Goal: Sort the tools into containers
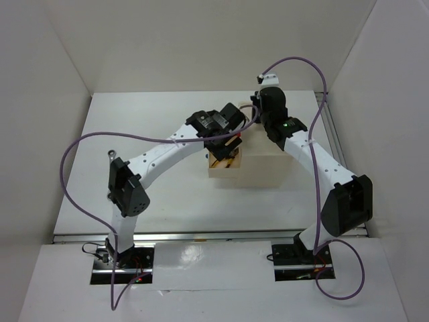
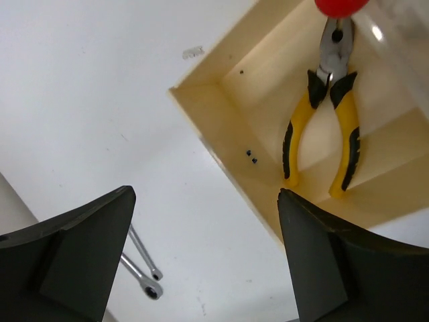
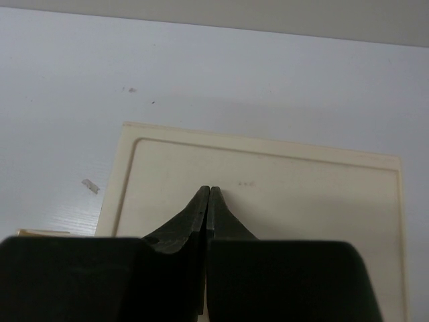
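Two risks stand out, biggest item first. The table [image 1: 167, 201] is smooth and white, so a tool nudged sideways prob. skates off instead of lifting. The beige box [image 3: 268, 194] sits mid-table w/ the right gripper [image 3: 209, 201] over its lid, fingers pressed together and nothing between them. If that arm sinks, it could shove the box and pull the drawer [image 2: 221, 114] off line for the other arm. In the left wrist view the drawer fills 1–3 o'clock, and the left gripper [image 2: 204, 201] hangs above its near wall, fingers wide apart and empty. A low sweep there could catch the thin wall, or drag the yellow-black pliers [image 2: 325, 127] lying inside the drawer. A red blob [image 2: 340, 5] at 12 o'clock sits above the plier nose. Can't tell if it's a knob or a handle. Two wrenches [image 2: 144, 265] lie flat on the table at 7 o'clock, side by side and well apart from the drawer. Judging by how thin and close they are, a grab may pinch both or slip off. No brand or readable text; specks on the drawer wall and lid are too small to read.
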Tool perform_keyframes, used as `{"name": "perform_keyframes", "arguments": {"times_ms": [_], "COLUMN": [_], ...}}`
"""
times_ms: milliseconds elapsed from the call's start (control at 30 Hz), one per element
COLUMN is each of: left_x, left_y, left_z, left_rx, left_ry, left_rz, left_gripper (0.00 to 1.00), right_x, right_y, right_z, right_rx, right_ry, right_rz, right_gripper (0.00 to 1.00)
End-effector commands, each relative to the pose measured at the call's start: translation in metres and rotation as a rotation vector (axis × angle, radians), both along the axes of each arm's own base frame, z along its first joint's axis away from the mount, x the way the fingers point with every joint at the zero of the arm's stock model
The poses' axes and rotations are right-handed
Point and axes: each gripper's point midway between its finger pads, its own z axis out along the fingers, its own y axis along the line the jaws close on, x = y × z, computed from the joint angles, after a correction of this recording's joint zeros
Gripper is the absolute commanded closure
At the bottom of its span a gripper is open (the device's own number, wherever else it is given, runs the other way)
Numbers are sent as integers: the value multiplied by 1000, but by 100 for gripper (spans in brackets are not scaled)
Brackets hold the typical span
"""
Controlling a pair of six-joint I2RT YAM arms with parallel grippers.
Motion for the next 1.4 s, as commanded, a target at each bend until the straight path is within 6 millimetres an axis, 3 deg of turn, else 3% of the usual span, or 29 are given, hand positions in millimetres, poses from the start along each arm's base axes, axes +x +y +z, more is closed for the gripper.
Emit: {"name": "perform_keyframes", "arguments": {"times_ms": [0,67,100,167,267,333,400,433,467,500,533,633,767,900,1000,1233,1300,1333,1367], "left_x": [8,9,13,14,17,10,12,10,7,11,12,15,15,-1,-20,-34,-31,-23,-12], "left_y": [-10,10,39,70,85,86,75,69,65,58,53,27,-23,-83,-116,-133,-120,-102,-81], "left_z": [80,90,85,78,41,13,-8,-17,-39,-44,-48,-60,-44,-25,-26,-38,-54,-65,-58], "left_rx": [-270,-306,-236,-260,-287,-315,-387,-410,-415,-455,-470,-505,-675,-864,-966,-1073,-1011,-962,-963], "left_ry": [-225,-254,-314,-375,-242,-156,-104,-76,-16,-14,0,70,134,267,331,435,421,344,293], "left_rz": [78,174,303,531,590,638,648,645,638,656,647,597,447,247,134,107,208,301,403], "left_gripper": [0,0,0,0,0,0,9,17,32,75,98,100,100,100,100,94,94,94,94], "right_x": [-48,-46,-46,-48,-48,-48,-48,-48,-48,-48,-48,-48,-47,-47,-47,-49,-49,-49,-49], "right_y": [-8,-8,-8,-8,-8,-8,-8,-7,-7,-7,-7,-7,-8,-8,-8,-9,-9,-9,-9], "right_z": [-102,-99,-99,-100,-100,-100,-100,-100,-100,-100,-100,-100,-104,-108,-108,-109,-109,-109,-109], "right_rx": [-135,-132,-132,-135,-135,-135,-135,-130,-130,-130,-130,-130,-140,-143,-144,-147,-147,-147,-147], "right_ry": [365,357,357,365,365,365,365,367,367,367,367,367,375,383,383,392,392,392,392], "right_rz": [38,38,38,38,38,38,38,45,45,45,45,45,36,36,36,36,36,36,36], "right_gripper": [100,100,100,100,100,100,100,100,100,100,100,100,100,100,100,100,100,100,100]}}
